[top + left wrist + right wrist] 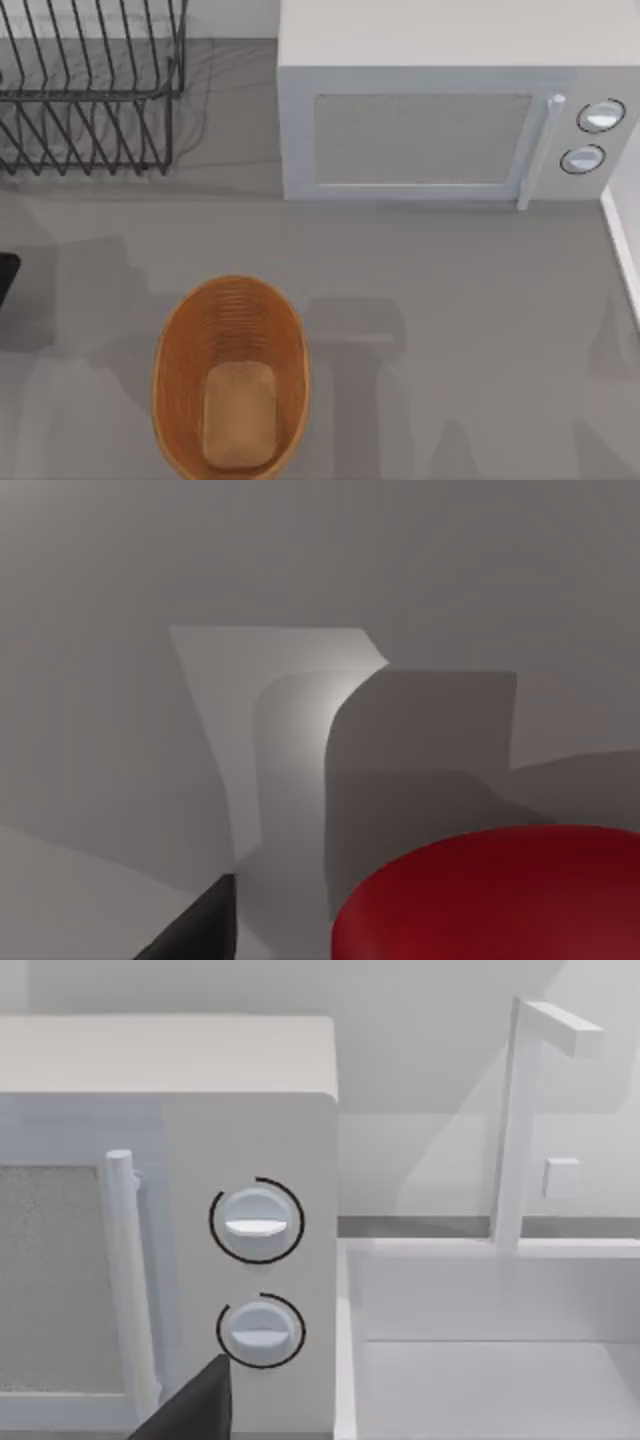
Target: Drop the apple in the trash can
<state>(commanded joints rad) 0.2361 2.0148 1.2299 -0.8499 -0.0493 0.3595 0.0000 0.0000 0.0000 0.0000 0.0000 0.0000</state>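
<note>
A black wire dish rack [90, 90] is standing at the counter's [450, 330] back left, a white microwave [440, 110] sitting to its right, beside a white sink [490, 1360].

The apple [500, 895] is cut off at the left wrist view's edge. The trash can [230, 375] is clipped at the top view's lower edge, and the wire rack [90, 85] beyond it is also cropped.

A grey bench [450, 330] carries the orange-brown trash can [230, 380] near its front left, a black wire rack [90, 90] at the back left, and a white microwave [450, 120] at the back, with a white sink [480, 1380] beside it.
</note>
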